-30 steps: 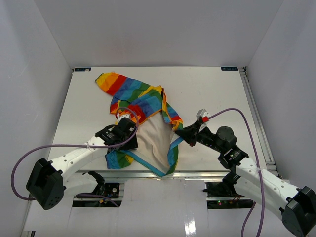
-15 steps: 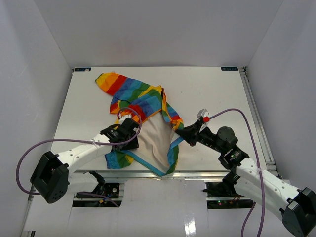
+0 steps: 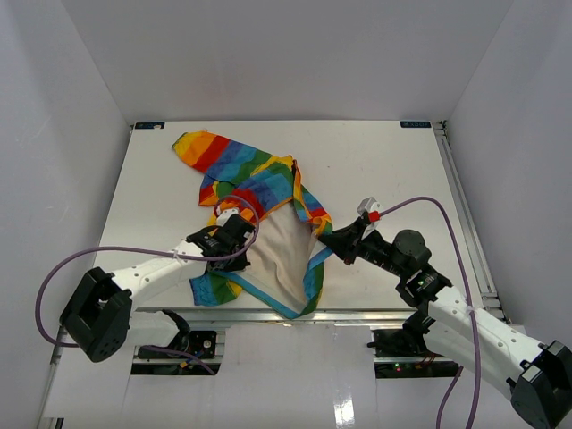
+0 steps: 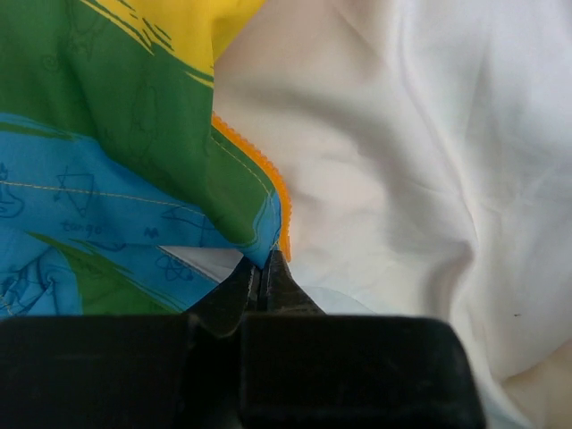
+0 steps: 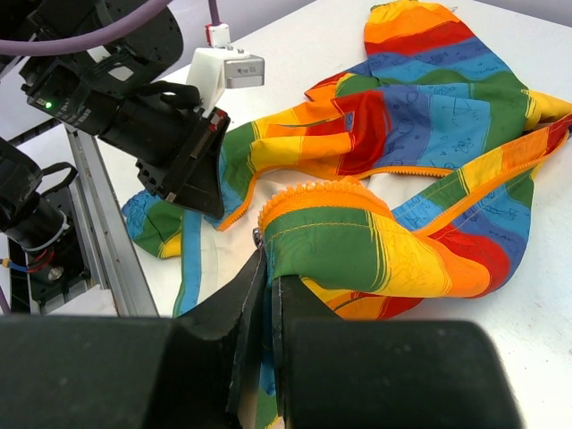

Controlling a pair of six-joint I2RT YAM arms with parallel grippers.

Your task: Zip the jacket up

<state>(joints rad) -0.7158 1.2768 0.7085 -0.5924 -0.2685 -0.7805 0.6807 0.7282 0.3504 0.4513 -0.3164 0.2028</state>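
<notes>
The rainbow-striped jacket [image 3: 255,183] lies open on the table, its white lining [image 3: 279,255] facing up. My left gripper [image 3: 239,241] is shut on the jacket's left front edge; in the left wrist view the fingertips [image 4: 264,264] pinch the blue-green fabric [image 4: 134,179] by the orange zipper teeth [image 4: 259,174]. My right gripper [image 3: 323,239] is shut on the right front edge. In the right wrist view the gripper [image 5: 268,264] holds the green-striped fold [image 5: 340,246] with the orange zipper [image 5: 313,192] arching above it, lifted off the table.
The white table [image 3: 375,170] is walled by white panels. A metal rail [image 3: 465,214] runs along the table's right edge. Purple cables [image 3: 420,201] loop from both arms. The left arm's wrist [image 5: 170,134] shows in the right wrist view.
My left gripper moved slightly right onto the jacket's left front edge and went from open to shut on it. The right gripper kept its hold and barely moved.
</notes>
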